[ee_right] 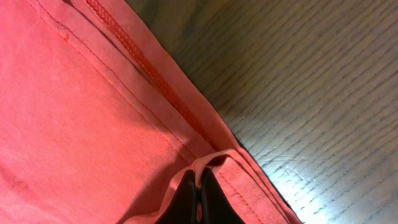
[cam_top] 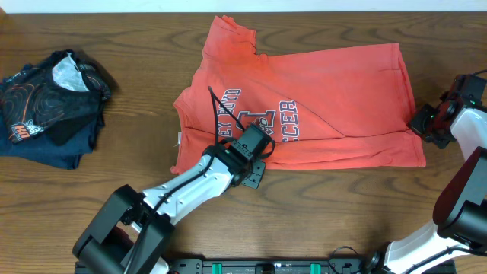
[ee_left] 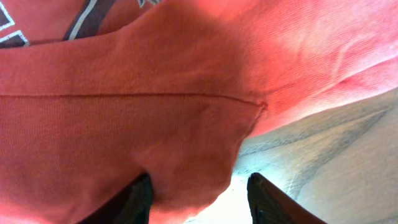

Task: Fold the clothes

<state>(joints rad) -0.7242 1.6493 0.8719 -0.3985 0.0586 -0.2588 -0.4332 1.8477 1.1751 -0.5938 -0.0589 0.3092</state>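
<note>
This is looking like a robotics lab bench rather than a home: a left arm (cam_top: pixel 190 186) and a right arm (cam_top: pixel 464 205) are reaching out from a cabled rail (cam_top: pixel 251 266) at the edge of a wood-grain table (cam_top: pixel 137 30), with a T-shirt (cam_top: pixel 335 99) and a dark garment (cam_top: pixel 49 106) lying on it.

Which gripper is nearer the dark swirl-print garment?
Left. The left gripper is at the T-shirt's near hem, mid-table; the right gripper pinches its edge at the end opposite the dark garment.
</note>
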